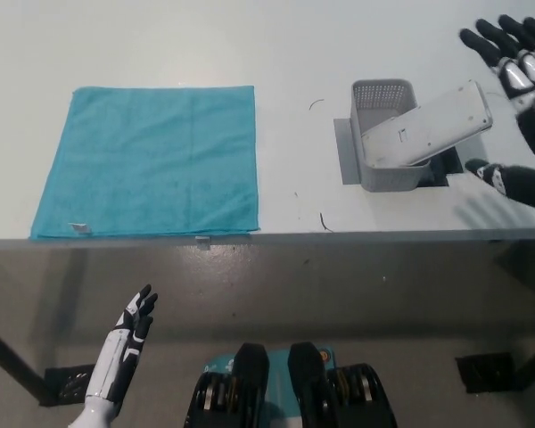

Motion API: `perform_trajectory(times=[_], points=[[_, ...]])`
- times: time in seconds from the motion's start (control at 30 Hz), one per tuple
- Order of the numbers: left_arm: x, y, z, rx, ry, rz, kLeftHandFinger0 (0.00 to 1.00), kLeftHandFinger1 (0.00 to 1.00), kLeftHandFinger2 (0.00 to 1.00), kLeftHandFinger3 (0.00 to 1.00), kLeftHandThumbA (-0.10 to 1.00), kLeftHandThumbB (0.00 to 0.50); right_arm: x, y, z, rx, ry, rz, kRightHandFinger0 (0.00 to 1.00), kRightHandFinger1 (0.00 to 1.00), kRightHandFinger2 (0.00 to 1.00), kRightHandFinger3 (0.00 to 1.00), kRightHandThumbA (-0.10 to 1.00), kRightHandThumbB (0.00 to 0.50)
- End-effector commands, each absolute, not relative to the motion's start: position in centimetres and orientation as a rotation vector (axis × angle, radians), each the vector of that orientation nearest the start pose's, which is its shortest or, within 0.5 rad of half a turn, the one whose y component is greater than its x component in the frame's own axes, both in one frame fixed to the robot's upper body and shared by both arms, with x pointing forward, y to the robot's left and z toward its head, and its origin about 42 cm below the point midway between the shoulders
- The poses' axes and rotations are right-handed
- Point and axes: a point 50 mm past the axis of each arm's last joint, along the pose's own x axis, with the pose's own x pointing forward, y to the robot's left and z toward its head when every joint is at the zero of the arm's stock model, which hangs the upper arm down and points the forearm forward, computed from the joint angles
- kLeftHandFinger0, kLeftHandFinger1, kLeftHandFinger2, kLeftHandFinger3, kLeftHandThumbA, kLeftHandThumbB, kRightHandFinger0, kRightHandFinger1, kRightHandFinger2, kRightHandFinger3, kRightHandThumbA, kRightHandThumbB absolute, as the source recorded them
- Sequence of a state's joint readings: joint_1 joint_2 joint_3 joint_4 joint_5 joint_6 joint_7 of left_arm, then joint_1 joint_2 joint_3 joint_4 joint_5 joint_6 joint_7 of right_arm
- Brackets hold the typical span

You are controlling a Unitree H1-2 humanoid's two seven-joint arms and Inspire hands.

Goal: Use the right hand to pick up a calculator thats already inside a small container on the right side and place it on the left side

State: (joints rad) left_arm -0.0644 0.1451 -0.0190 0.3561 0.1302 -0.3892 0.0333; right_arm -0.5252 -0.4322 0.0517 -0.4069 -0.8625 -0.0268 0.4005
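Note:
A white calculator (428,124) lies face down and tilted across the rim of a small grey mesh container (382,134) on the right of the white table (285,53). Its right end sticks out past the container. My black right hand (520,98) hovers open above the table just right of the calculator, fingers spread, not touching it. A teal cloth (152,160) lies flat on the left side. My white left hand (125,352) rests open below the table's front edge at the lower left.
The container stands on a grey mat (349,153) with dark patches. Thin curved black marks (322,220) are drawn on the table around it. The table's front edge (267,237) runs across the middle of the picture.

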Motion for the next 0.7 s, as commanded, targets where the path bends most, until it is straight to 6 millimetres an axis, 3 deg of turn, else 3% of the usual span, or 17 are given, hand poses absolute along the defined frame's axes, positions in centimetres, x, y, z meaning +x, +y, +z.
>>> perform_trajectory(times=[0.0,0.1,0.27,0.67], points=[[30.2,26.5,6.8,0.309,-0.236,-0.04,1.0,1.0,1.0,1.0,1.0,0.211,40.9,-25.9,39.3,-1.745,-0.381,-0.043,1.0,1.0,1.0,1.0,1.0,0.453],[30.2,26.5,6.8,0.313,-0.235,-0.039,1.0,1.0,1.0,1.0,1.0,0.209,42.5,-26.0,38.6,-1.76,-0.313,-0.028,1.0,1.0,1.0,1.0,1.0,0.449],[30.2,26.5,6.7,0.31,-0.234,-0.039,1.0,1.0,1.0,1.0,1.0,0.213,44.9,-26.4,37.1,-1.766,-0.267,0.002,1.0,1.0,1.0,1.0,1.0,0.5],[29.5,26.4,6.2,0.302,-0.216,-0.04,1.0,1.0,1.0,1.0,1.0,0.224,49.2,-25.9,34.8,-1.785,-0.16,0.041,1.0,1.0,1.0,1.0,1.0,0.5]])
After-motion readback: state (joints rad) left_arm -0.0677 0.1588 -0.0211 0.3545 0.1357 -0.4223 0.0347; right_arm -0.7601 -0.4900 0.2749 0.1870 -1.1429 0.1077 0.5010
